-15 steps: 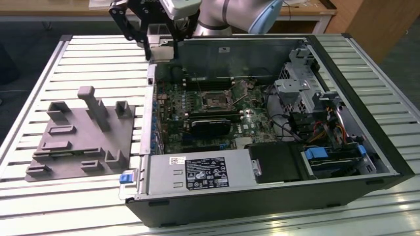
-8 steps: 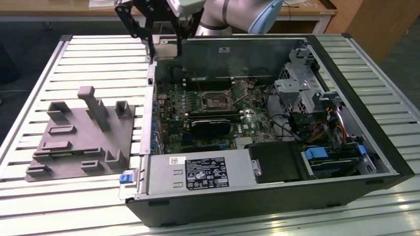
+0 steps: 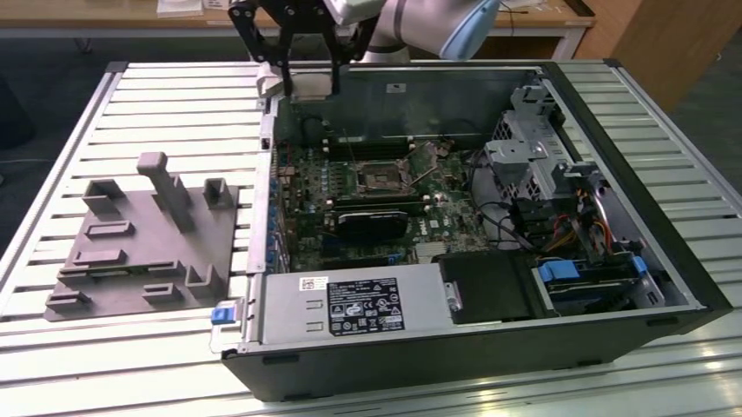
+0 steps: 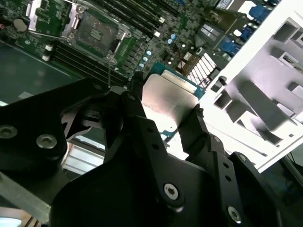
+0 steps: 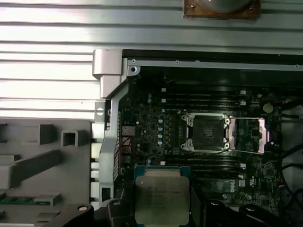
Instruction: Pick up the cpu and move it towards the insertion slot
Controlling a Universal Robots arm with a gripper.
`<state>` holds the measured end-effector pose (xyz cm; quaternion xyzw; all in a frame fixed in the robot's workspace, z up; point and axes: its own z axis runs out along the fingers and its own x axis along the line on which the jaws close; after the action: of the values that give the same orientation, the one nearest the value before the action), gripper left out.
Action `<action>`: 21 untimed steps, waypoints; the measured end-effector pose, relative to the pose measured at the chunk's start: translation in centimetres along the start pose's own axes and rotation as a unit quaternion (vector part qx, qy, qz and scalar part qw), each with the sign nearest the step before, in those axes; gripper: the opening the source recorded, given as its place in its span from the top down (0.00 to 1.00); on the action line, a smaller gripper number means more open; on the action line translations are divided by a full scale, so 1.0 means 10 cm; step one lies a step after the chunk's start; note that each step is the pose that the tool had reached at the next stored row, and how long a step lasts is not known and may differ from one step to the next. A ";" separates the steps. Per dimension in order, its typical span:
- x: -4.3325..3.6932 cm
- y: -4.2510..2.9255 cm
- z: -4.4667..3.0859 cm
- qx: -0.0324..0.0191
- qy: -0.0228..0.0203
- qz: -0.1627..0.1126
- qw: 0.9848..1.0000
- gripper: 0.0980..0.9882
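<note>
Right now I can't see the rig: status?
Hand shut on square silvery cpu. Held above motherboard, short of dark silver-framed insertion slot. Slot open, unobstructed.

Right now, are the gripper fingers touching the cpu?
Touching. In the second wrist view the two black fingers press against opposite edges of the cpu, no gap showing; it hangs above the motherboard.

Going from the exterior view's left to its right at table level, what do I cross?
Grey plastic fixture block with upright posts → green motherboard with the square silver-framed insertion slot → silver metal drive cage → black side wall of the computer case.
</note>
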<state>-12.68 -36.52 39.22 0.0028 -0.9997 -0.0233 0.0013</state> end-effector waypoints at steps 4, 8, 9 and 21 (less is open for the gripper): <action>-0.118 0.023 0.004 0.000 0.000 0.000 1.000 0.50; -0.240 0.046 0.008 0.000 0.000 0.000 1.000 0.50; -0.268 0.052 0.008 0.000 0.000 0.000 1.000 0.50; -0.570 0.121 0.015 0.000 0.000 0.000 1.000 0.50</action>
<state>-6.98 -35.27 39.12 0.0027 -0.9997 -0.0234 0.0013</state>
